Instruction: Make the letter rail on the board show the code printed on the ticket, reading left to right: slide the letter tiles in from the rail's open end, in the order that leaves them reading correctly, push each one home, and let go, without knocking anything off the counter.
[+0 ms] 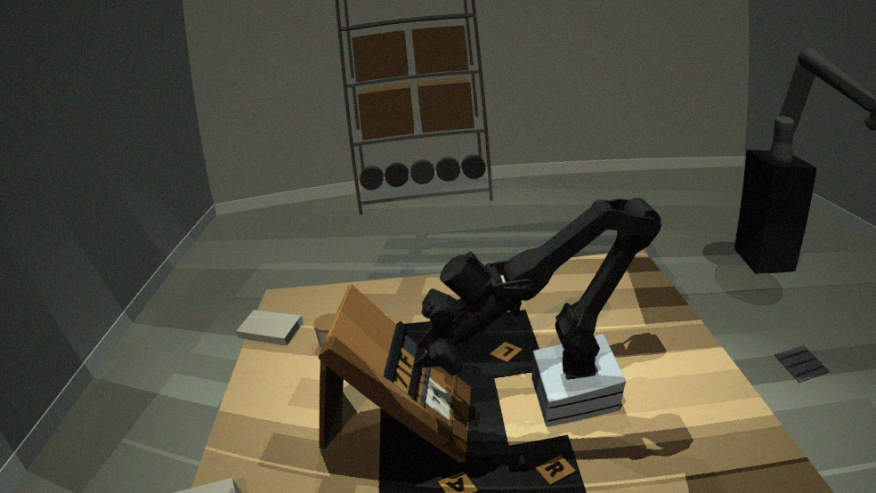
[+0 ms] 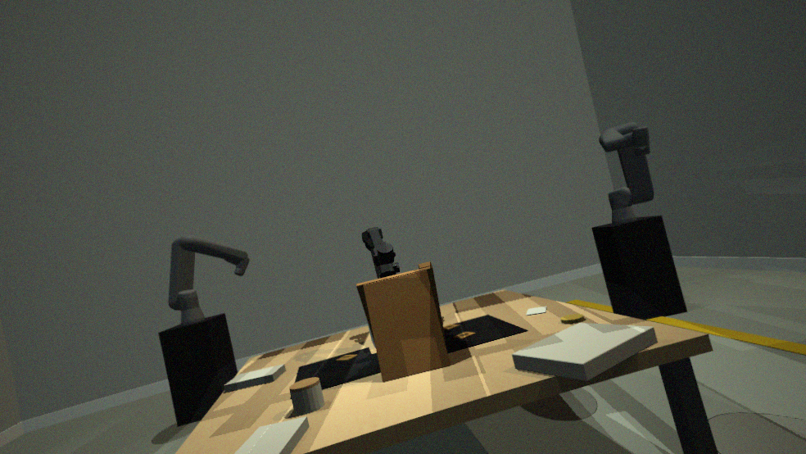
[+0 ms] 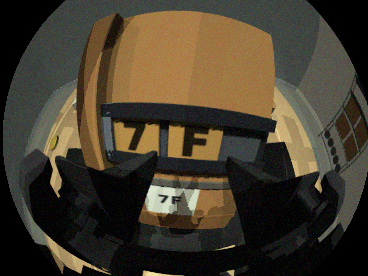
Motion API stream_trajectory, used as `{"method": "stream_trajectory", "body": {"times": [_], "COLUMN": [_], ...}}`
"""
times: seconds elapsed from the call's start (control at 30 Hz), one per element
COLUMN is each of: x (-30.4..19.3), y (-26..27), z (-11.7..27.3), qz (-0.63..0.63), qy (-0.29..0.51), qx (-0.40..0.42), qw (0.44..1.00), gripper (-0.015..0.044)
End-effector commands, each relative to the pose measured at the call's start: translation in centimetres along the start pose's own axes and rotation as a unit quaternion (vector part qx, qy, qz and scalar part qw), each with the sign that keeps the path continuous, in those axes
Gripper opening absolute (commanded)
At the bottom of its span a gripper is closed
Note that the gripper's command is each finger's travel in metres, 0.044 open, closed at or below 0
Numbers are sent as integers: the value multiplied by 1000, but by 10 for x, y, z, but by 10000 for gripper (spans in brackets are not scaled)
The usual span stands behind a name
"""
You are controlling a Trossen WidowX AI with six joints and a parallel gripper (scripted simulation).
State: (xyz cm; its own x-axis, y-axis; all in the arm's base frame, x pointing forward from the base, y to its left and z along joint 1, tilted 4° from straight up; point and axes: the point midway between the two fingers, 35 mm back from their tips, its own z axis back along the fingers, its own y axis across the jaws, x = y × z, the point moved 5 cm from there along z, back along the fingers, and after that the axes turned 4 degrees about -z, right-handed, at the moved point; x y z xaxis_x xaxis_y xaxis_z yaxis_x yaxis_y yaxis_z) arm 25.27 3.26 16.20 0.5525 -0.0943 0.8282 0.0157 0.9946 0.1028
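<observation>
The sloping wooden board carries a dark rail. In the wrist view, the 7 tile sits at the rail's left and the F tile to its right, with a narrow dark strip between them. Bare rail shows right of the F. The ticket below reads 7F. My gripper is open in front of the rail's lower edge, its fingers apart and nothing held between them. Its contact with the F tile cannot be told.
On the black mat lie an L tile, an R tile and an A tile. Behind the board stand a round container and a pale flat box. A larger pale box lies near the counter's edge.
</observation>
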Motion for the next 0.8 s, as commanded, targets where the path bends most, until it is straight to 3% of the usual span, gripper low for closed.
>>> {"method": "stream_trajectory", "body": {"times": [0.0, 0.77], "x": [1, 1], "y": [0, -1], "z": [3, 13], "qz": [-2, -2], "qy": [-3, -3], "qx": [-2, -2], "qw": [1000, 1000], "gripper": [295, 295]}}
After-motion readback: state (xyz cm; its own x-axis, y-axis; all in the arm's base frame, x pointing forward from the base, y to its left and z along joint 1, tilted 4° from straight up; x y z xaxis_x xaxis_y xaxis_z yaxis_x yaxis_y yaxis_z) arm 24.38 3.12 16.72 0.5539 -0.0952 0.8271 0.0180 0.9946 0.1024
